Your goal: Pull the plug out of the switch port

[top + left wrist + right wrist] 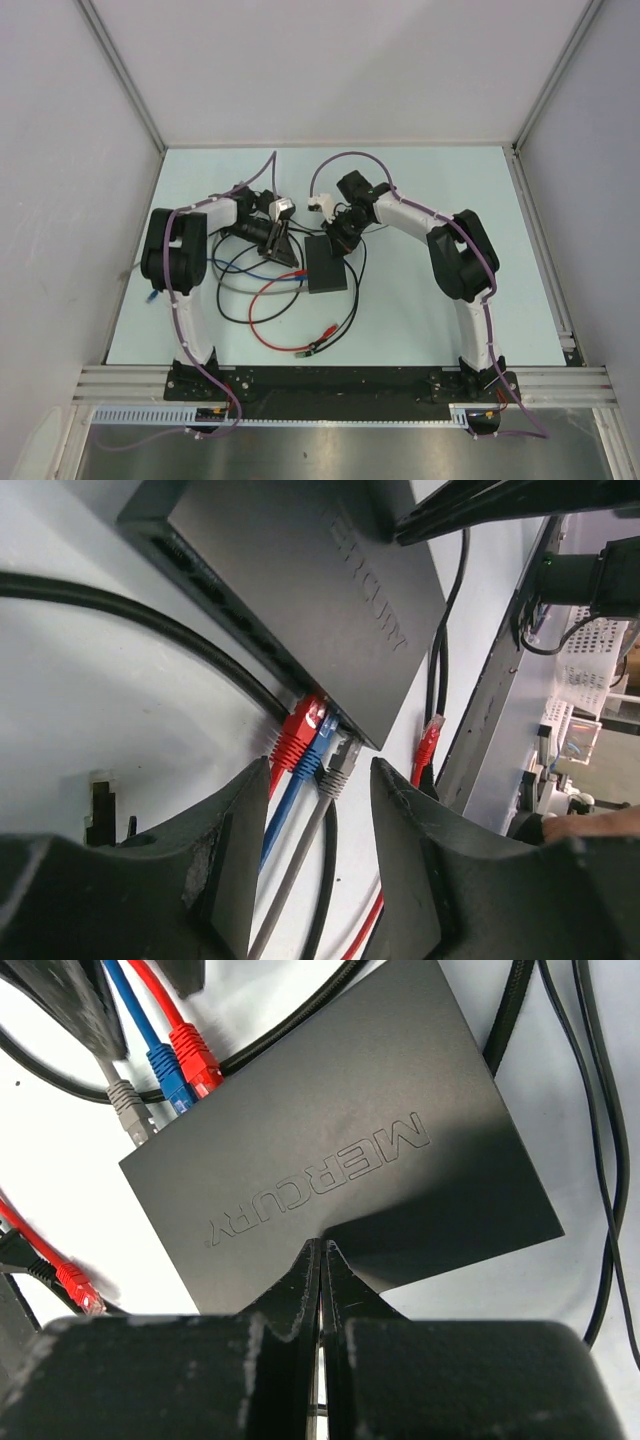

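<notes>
The switch (327, 265) is a flat matte black box lying mid-table; it also shows in the left wrist view (300, 580) and the right wrist view (340, 1140). A red plug (297, 735), a blue plug (318, 748) and a grey plug (340, 765) sit side by side in its ports. They also show in the right wrist view: red (195, 1060), blue (168, 1072), grey (128, 1110). My left gripper (320, 772) is open just behind the plugs, with their cables running between its fingers. My right gripper (322, 1247) is shut, its tips resting on the switch's top.
The plugged-in red cable (262, 300) loops on the table to the left and front of the switch, with a free red plug (78, 1285) near the switch's corner. Black cables (350, 300) curl around the switch. A blue cable end (150, 295) lies at the left. Enclosure walls surround the table.
</notes>
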Motion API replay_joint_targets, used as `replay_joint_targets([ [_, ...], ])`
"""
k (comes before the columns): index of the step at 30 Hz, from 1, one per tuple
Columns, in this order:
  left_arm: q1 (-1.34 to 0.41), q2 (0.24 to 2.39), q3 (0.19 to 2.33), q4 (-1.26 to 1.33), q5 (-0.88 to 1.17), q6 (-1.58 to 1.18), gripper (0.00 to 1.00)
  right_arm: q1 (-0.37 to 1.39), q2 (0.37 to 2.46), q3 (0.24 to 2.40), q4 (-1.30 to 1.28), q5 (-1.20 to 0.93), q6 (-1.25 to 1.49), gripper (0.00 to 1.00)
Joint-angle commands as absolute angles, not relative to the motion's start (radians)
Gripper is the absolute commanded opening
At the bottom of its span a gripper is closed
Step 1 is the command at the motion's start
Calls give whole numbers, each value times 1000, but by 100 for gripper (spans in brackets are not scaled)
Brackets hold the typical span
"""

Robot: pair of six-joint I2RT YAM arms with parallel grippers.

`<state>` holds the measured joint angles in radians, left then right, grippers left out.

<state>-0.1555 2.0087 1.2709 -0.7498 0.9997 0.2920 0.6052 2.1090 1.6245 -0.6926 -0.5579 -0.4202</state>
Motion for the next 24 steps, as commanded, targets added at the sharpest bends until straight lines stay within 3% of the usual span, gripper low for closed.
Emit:
replay_joint_targets([
  [1,-179,2032,1252,-720,1048,339,49,614,2117,1594,-709,-529,-436,0],
  [9,-213,2077,1272,-666,999,284,51,620,2157,1591,-703,-522,-442,0],
  [19,-216,2157,1324,-712,1057,273,40,621,2163,1592,-698,-519,-443,0],
  [24,-221,2172,1342,-718,1054,272,40,624,2160,1591,-695,-511,-443,0],
])
